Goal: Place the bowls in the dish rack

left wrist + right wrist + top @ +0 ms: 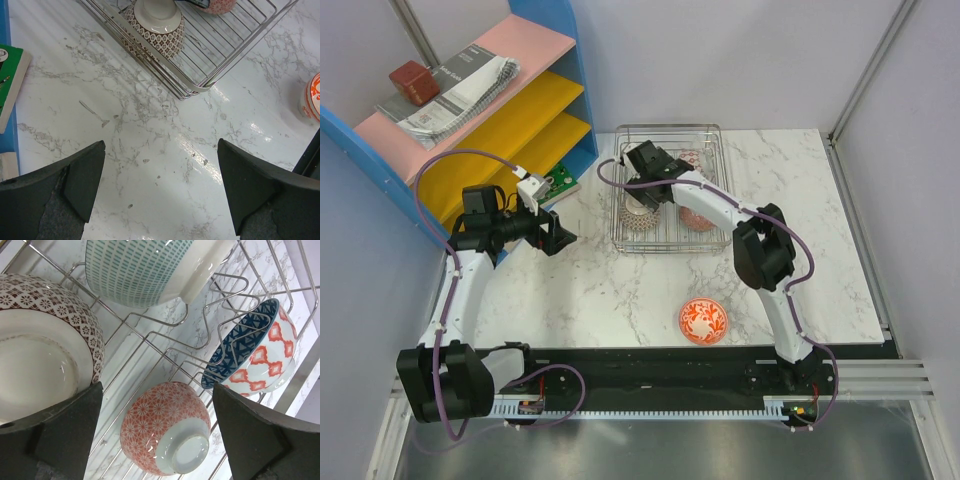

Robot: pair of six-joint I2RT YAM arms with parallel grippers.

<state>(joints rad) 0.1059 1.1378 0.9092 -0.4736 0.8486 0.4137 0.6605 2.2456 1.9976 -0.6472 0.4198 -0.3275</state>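
Left to load, nearest the bases: orange bowl (704,321), upright on the bare counter (620,290), well apart from both hands. Probably glazed ceramic: stiff, slick, fairly weighty for its size, liable to chip if knocked against wire. Best pinched across the rim, one finger inside the wall and one outside. Likely too wide to span whole.

Farther in, left hand (557,236), spread wide and holding nothing, hovering over the counter near the near-left corner of the rack (665,247).

Beyond that, right hand (645,160) low over the rack, likewise spread wide, gripping nothing.

From above, only glimpses of bowls under the right arm. From the right wrist, four plainly in the rack:
- brown bowl (45,340), on edge at left
- teal bowl (140,270), tipped at the top
- blue bowl (255,350), leaning among the prongs at right
- pink bowl (165,427), foot toward the lens, between the fingers

Nothing of the orange bowl from there. From the left wrist, the rack's corner, the brown bowl's foot, part of the pink bowl, the green book, and a sliver of the orange bowl at the right edge. Nothing of the rack's far half.

Farthest back on the left, shelf (555,60), with a green book (560,185) at its foot.
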